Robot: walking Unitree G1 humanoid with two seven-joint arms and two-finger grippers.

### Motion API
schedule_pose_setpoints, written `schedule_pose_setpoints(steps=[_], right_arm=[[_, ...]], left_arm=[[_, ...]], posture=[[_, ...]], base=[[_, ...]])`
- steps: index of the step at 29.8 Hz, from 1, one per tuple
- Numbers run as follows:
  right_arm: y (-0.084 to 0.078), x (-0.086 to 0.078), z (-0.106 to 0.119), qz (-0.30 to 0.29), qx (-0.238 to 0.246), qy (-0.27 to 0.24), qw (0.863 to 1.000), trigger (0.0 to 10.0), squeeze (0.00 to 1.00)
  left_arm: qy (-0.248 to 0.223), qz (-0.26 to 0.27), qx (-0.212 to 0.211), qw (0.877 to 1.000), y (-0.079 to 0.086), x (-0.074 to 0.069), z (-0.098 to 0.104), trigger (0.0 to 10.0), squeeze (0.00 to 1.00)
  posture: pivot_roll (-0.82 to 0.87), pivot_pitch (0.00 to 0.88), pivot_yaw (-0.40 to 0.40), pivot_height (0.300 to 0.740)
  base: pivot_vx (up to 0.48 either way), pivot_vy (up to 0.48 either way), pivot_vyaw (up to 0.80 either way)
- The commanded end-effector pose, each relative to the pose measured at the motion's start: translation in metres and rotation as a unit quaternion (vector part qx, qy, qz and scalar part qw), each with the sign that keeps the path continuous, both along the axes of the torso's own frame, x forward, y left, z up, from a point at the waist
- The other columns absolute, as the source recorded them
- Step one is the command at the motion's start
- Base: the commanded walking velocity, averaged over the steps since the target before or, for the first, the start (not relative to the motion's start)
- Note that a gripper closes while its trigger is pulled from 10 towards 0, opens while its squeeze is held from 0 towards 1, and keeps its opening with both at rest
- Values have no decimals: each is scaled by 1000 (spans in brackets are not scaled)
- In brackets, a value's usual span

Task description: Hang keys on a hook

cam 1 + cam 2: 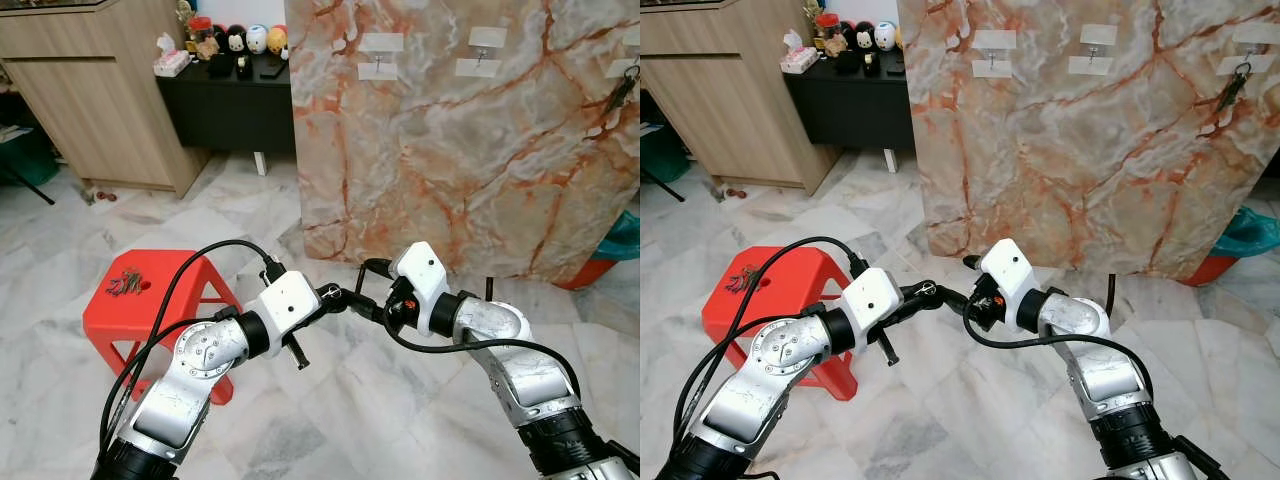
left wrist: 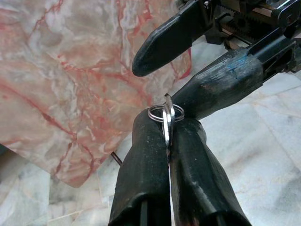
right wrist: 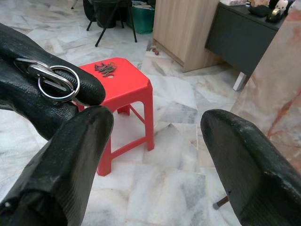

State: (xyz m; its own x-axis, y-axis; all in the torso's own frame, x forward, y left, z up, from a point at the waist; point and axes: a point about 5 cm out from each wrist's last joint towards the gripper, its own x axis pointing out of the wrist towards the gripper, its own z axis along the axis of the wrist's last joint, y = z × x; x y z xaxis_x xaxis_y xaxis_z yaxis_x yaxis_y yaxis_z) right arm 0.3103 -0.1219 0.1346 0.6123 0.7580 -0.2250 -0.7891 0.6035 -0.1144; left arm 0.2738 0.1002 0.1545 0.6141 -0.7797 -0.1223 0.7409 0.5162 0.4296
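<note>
The left tool (image 2: 167, 141) pinched the key ring (image 2: 165, 113); the right tool (image 3: 155, 136), spread open, does not yet have it between its fingers.

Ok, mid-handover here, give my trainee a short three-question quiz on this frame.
1. True or false: the left end effector is shut on the key ring.
2. The right end effector is: A) open B) shut on the ring.
3. Fill in: more keys lie on the red ____.

Key: 1 true. 2 A; one finger sits beside the ring. 3 stool.
</note>
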Motion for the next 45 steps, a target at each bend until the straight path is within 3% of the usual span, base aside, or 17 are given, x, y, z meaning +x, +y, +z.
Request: schedule_pose_setpoints(steps=[1, 7, 20, 45], right_arm=[[6, -4, 0, 21, -4, 4, 1000, 10000, 0], [7, -4, -1, 22, -4, 8, 1000, 10000, 0], [9, -3, 3, 21, 7, 4, 1000, 10000, 0], [10, -4, 16, 36, 22, -7, 999, 10000, 0]], left_arm=[[-17, 5, 1, 1000, 2, 1, 6, 10000, 0], [-15, -2, -4, 1000, -1, -1, 6, 10000, 0], [-8, -47, 32, 998, -11, -11, -4, 10000, 0], [-12, -33, 79, 996, -6, -7, -17, 10000, 0]], posture=[[120, 73, 34, 740], [124, 73, 33, 740], [123, 67, 32, 740], [117, 73, 35, 740]], base=[[0, 0, 0], [0, 0, 0], [0, 0, 0], [0, 0, 0]])
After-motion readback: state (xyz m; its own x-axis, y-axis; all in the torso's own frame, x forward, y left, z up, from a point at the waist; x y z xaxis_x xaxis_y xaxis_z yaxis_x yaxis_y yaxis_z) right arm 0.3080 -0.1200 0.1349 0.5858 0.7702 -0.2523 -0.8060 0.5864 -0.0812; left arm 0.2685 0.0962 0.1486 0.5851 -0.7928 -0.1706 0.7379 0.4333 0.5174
